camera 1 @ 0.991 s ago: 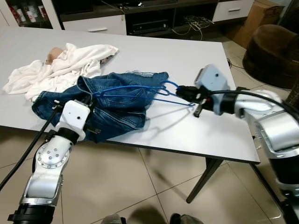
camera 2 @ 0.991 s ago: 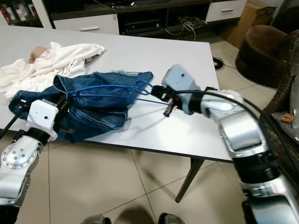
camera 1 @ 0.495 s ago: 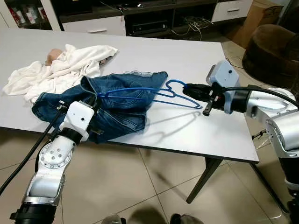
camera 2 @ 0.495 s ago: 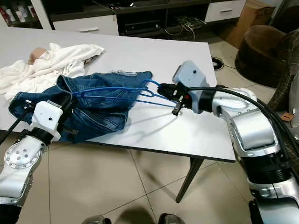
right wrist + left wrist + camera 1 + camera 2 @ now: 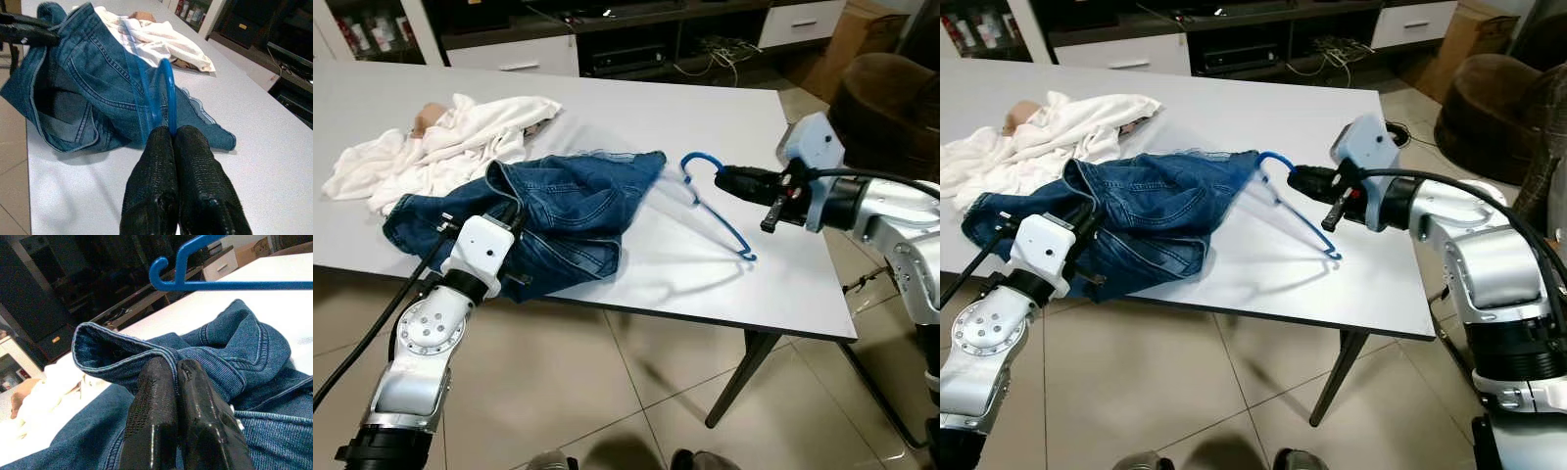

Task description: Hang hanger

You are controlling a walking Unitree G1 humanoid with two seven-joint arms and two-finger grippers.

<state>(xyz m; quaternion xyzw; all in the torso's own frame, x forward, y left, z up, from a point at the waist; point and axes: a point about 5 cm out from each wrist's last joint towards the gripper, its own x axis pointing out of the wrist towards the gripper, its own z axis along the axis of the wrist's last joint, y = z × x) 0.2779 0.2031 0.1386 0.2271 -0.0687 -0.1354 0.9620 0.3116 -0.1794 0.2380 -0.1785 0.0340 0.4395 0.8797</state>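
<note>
My right gripper (image 5: 721, 177) is shut on a blue wire hanger (image 5: 717, 211) and holds it just above the white table (image 5: 705, 284), right of the jeans. The hanger hangs tilted, its hook (image 5: 688, 159) near the jeans' edge, clear of the cloth. In the right wrist view the fingers (image 5: 157, 161) pinch the blue wire (image 5: 168, 93). The blue jeans (image 5: 563, 206) lie crumpled at the table's front left. My left gripper (image 5: 511, 211) is shut on a raised fold of their waistband (image 5: 122, 340).
A white garment (image 5: 440, 137) lies heaped at the table's back left. A brown pouf (image 5: 881, 98) and a cardboard box (image 5: 857, 34) stand to the right, beyond my right arm. A low TV cabinet (image 5: 607, 44) runs along the back. Tiled floor lies below the table's front edge.
My right gripper has drawn the hanger rightward out of the jeans, and it now hangs free of them. The left gripper has kept its hold on the waistband.
</note>
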